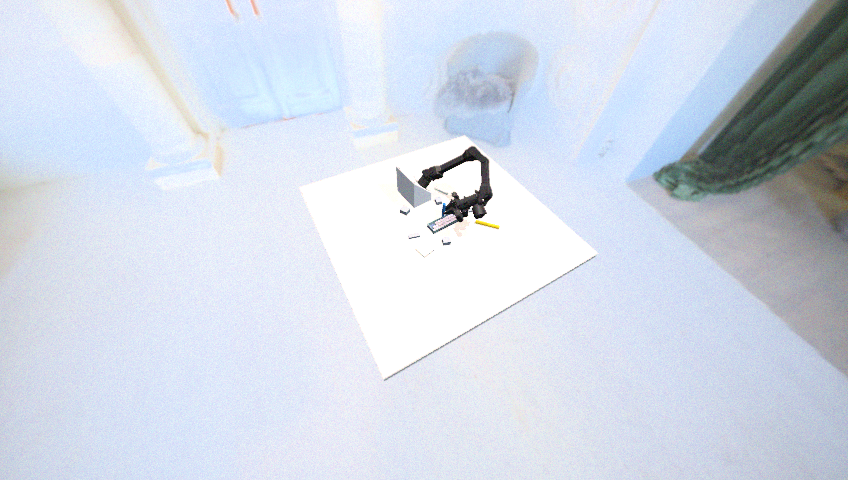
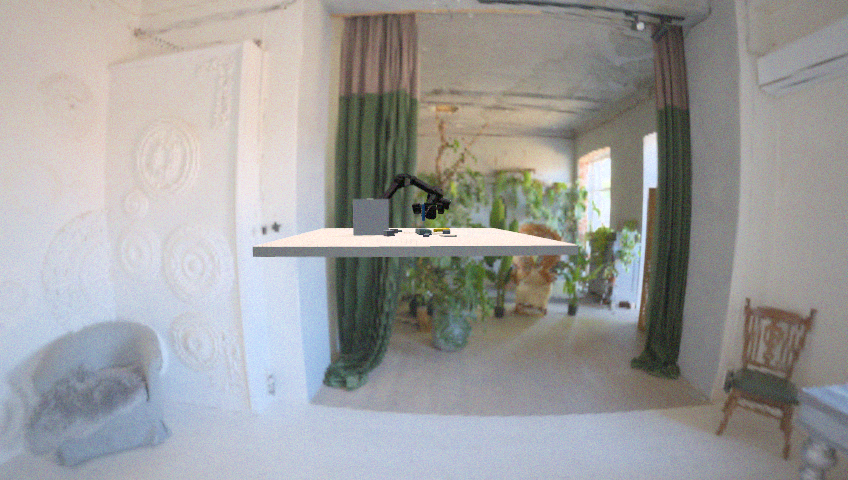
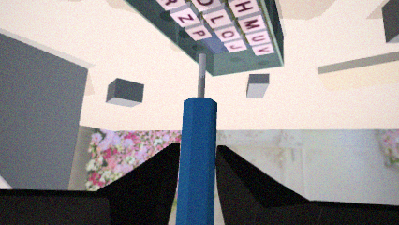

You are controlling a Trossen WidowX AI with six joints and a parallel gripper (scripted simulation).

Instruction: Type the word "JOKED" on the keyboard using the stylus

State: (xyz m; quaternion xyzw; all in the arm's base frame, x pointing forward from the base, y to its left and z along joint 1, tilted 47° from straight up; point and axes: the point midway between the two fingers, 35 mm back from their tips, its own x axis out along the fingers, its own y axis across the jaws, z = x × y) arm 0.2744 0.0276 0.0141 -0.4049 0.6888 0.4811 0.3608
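Showing keys P, L, O, J on keyboard (image 3: 213, 66) beyond clamped stylus (image 3: 197, 155).

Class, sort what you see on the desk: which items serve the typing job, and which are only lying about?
For the job:
- blue stylus, clamped in the tool
- keyboard

Lying about:
- yellow stick
- small grey blocks
- large grey box
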